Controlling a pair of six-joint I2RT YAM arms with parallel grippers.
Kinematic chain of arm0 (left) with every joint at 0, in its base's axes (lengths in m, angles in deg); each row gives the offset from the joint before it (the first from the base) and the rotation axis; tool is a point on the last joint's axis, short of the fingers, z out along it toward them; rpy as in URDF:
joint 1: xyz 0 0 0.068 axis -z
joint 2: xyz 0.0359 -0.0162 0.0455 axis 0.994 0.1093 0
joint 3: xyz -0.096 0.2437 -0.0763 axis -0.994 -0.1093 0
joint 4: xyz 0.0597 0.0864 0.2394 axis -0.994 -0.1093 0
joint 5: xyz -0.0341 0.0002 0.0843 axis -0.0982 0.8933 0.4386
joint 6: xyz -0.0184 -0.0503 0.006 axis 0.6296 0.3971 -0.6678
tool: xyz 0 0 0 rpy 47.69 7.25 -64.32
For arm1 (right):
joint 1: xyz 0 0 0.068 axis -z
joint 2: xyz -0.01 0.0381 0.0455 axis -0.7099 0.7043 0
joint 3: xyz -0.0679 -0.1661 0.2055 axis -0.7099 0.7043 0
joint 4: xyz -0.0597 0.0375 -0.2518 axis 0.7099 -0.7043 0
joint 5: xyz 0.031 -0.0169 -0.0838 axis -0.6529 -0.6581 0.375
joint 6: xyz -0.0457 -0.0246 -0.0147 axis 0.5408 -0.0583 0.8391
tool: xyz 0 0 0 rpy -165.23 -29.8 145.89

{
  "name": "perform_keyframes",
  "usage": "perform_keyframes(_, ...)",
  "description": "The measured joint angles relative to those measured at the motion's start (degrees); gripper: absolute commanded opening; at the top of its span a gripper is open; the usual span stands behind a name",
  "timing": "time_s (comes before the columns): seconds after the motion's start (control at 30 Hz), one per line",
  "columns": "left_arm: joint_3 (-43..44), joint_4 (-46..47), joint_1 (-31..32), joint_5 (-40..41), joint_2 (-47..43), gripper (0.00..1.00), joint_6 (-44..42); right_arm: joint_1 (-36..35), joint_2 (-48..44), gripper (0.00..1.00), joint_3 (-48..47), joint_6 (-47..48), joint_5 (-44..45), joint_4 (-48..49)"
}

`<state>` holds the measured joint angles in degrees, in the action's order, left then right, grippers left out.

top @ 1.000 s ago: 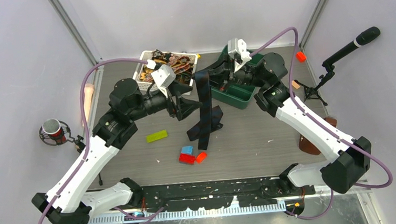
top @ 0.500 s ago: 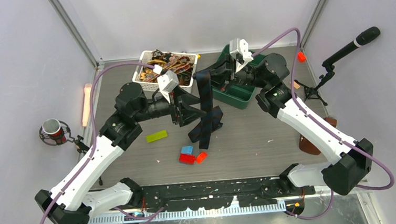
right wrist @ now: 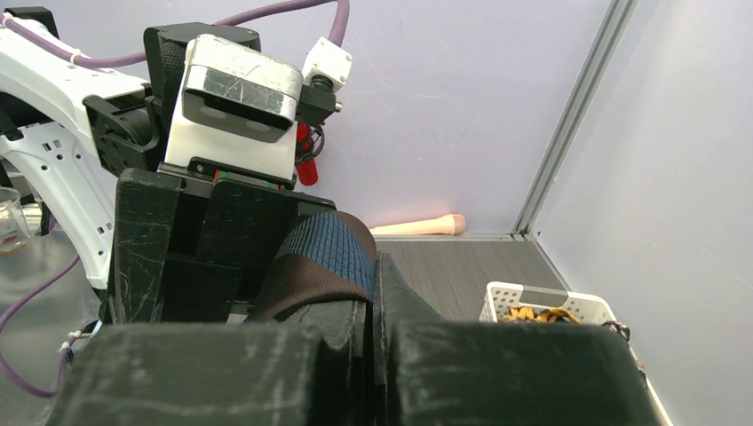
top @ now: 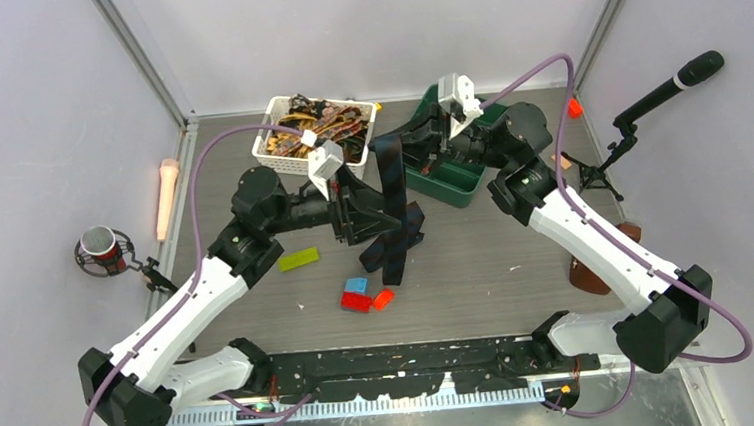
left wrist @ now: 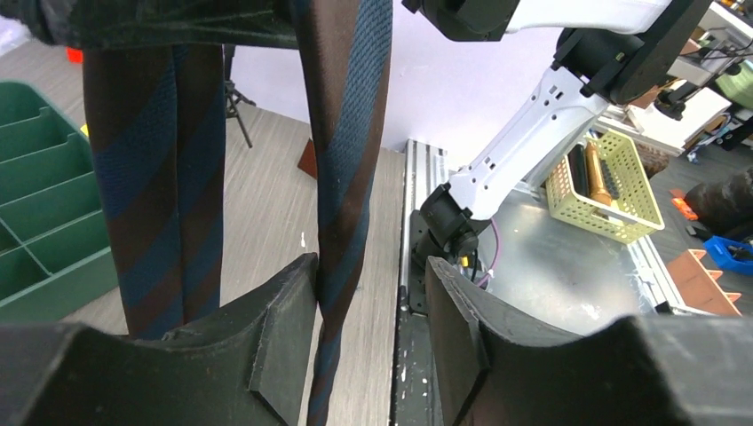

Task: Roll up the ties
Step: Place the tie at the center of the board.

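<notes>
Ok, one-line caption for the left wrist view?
Open left gripper straddles one hanging strand of the striped tie; green bin at left, right arm behind.

overhead looks down; both wrist views closely share the tie.

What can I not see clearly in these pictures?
Top view: the ties in the white basket are too tangled and small to count.
Left wrist view: the navy tie runs off the top edge; the open left pincer hides part of it below.
Right wrist view: the right pincer covers the tie below the grip.
</notes>
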<state>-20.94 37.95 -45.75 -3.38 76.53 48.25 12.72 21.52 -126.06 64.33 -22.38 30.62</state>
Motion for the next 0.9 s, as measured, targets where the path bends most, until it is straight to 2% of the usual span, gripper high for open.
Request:
perform_keyframes(0.2,-0.66,5.44,0.02,-1.55,2.97,0.44,3.39,0.0,0.0,0.0,0.9,-0.17,0.7,-0.09)
perform_keyframes(0.47,-0.61,11.04,0.0,-2.14,6.05,0.22,6.62,0.0,-0.63,0.0,3.52,-0.35,2.78,0.26)
perform_keyframes(0.9,4.28,12.15,0.0,-2.23,6.25,0.13,7.87,0.0,-3.8,0.0,5.62,0.57,7.96,-0.92)
